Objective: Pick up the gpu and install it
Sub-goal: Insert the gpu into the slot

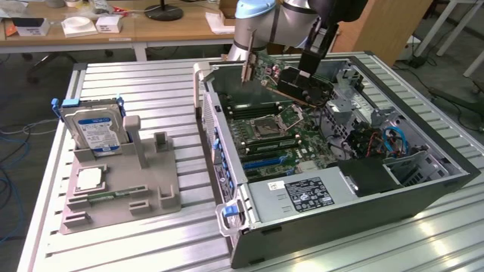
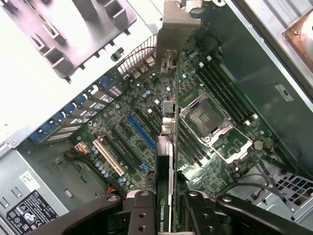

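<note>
The gripper fingers pinch the gpu at one end. Its long axis runs toward its bracket, above the motherboard, with the blue slot beside it and apart.

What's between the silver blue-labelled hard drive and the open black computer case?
Two upright posts of a grey plastic holder, then bare slatted tabletop; exterior view.
</note>
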You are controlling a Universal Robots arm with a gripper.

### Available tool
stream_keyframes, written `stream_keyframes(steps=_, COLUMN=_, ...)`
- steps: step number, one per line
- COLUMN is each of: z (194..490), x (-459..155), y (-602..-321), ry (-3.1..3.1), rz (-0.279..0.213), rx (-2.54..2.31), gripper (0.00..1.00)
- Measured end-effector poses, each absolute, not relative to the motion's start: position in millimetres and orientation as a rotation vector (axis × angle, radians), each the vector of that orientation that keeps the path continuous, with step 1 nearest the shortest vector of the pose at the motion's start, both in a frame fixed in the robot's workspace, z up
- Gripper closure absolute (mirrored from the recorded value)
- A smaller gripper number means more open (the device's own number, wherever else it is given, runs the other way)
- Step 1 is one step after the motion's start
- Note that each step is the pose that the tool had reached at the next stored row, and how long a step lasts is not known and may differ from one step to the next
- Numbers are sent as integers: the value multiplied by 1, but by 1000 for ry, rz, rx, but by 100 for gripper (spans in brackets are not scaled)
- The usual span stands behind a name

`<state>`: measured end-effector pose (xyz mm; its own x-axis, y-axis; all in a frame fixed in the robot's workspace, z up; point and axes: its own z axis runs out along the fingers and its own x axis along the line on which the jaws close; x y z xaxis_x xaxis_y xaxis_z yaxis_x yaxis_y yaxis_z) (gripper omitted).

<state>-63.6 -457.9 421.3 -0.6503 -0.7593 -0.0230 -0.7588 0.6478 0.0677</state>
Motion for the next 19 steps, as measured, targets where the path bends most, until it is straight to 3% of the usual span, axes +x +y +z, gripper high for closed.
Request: stream_keyframes(steps=19, z=421, x=-64, y=-459, ry=-2796, rz=-111, rx=1406, gripper=74)
